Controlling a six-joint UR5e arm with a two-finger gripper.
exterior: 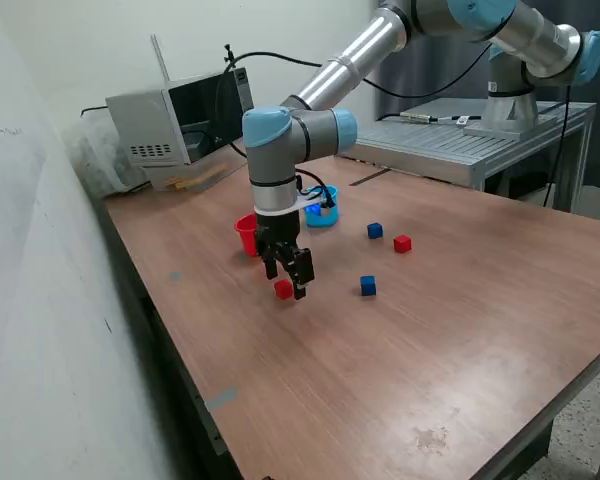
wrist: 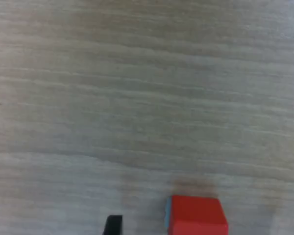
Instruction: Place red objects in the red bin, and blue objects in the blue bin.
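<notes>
My gripper [exterior: 287, 281] is down at the table [exterior: 450, 330], fingers spread, nothing held. One red cube [exterior: 283, 289] sits on the wood right at the fingertips, between or just beside them — the exterior view doesn't settle which. Wrist view shows the same cube [wrist: 197, 215] at the frame edge with two dark finger tips flanking it, one [wrist: 112, 225] well clear of the cube, so the jaws are apart and not touching it on that side.

Second red cube [exterior: 402, 243] lies further off toward the exterior view's right, with a dark blue cube [exterior: 375, 231] just beside it. Another blue cube [exterior: 368, 286] sits alone, nearer the front edge, to the exterior view's right of my gripper.

Red cup [exterior: 246, 235] stands upright just behind my wrist, partly hidden by the arm. Light blue cup [exterior: 323, 214] stands beyond it, also partly blocked — cable loop in front of it. Can't see inside the red cup.

Four cubes are on the table, and another blue one is in the light blue cup.
</notes>
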